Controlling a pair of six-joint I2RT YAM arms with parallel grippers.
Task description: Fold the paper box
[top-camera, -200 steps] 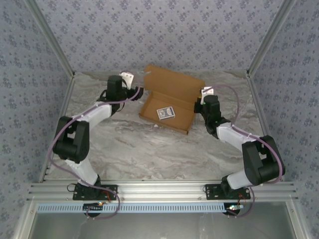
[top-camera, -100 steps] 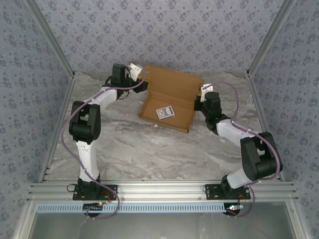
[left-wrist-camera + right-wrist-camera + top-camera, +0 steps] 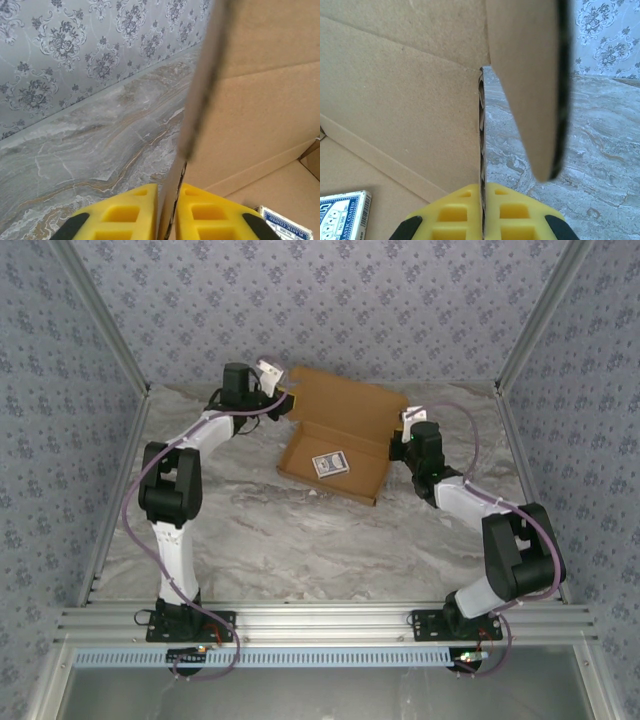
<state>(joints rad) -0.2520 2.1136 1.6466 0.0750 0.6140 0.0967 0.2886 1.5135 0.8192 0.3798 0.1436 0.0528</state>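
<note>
**A:** What is the left end effector up to?

**B:** Its yellow fingers sit one on each side of a thin upright cardboard wall. It is pinching the left edge of the paper box, up by the far corner.

**A:** And the right end effector?

**B:** Much the same on the opposite side. Its fingers are squeezed together on the box's right wall, and a rounded flap sticks out just beside them, over the table.

**A:** What else is around it?

**B:** The box sits toward the back of that marbled table, between the two arms. Its back panel is raised toward the flowered wallpaper. Metal frame posts run up the corners, well apart from the box. Each arm reaches in from its own side, so the near edge of the box stays open to view.

**A:** Anything inside?

**B:** A blue-and-white pack of cards lies flat on the box floor, roughly in the middle, apart from both end effectors.
</note>
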